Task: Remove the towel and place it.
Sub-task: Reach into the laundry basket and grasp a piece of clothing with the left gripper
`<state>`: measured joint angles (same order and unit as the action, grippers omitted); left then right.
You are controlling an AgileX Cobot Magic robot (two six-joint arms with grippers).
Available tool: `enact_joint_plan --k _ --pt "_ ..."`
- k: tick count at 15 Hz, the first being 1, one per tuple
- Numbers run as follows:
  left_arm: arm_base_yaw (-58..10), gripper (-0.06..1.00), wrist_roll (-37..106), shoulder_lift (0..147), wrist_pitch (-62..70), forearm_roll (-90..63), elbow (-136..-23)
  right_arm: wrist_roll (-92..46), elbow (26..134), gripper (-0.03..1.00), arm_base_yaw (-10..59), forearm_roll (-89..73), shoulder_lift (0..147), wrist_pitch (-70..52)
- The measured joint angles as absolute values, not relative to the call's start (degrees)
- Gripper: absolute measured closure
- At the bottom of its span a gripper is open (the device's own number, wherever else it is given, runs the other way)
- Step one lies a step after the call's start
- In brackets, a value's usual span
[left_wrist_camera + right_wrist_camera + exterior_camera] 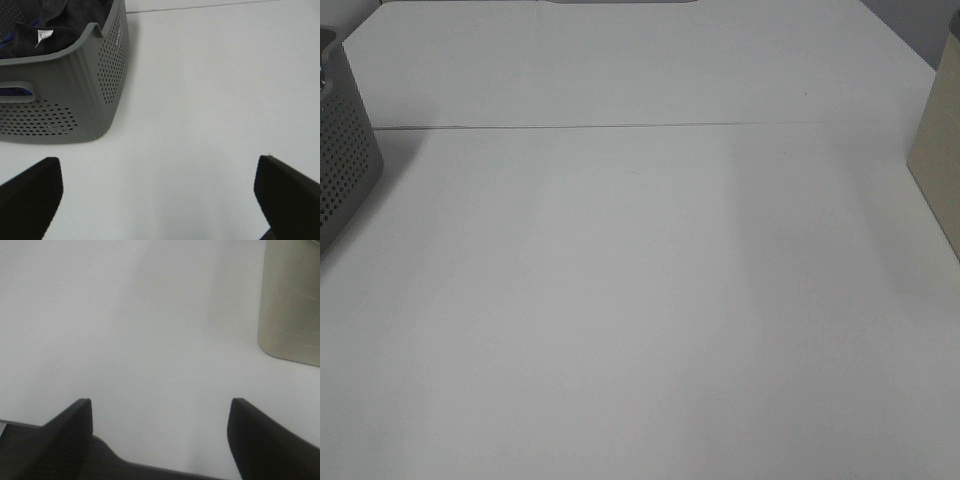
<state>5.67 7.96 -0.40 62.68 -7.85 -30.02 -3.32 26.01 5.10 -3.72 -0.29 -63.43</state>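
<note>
I have the left hand (157, 172) hanging over the white tabletop (640, 300) with its two dark fingers (30, 195) spread wide and only bare surface between them. The right hand (161, 410) is much the same: fingers well apart, gripping nothing, above the bare tabletop.

The towel (55, 22) is in the grey perforated basket (80, 100), bunched up dark inside it, with a small white label (44, 35) showing on a fold near the rim. I can see a bit of blue at the edge of that wrist view, beside the towel, but can't tell what it is. The basket stands on the tabletop near the left hand, with a handle slot (15, 92) cut into the wall facing it.

From the high camera, only a corner of the basket shows at the left edge, and a beige container (935, 170) stands at the right edge. A thin seam (620, 127) runs across the tabletop between them. Neither hand appears in that view.
</note>
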Motion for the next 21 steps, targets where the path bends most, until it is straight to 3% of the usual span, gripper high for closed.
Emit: enact_joint_plan --k 21 --pt "5.67 -0.04 7.96 -0.4 62.68 -7.85 -30.02 -3.32 26.01 0.24 5.1 -3.72 -0.29 -63.43"
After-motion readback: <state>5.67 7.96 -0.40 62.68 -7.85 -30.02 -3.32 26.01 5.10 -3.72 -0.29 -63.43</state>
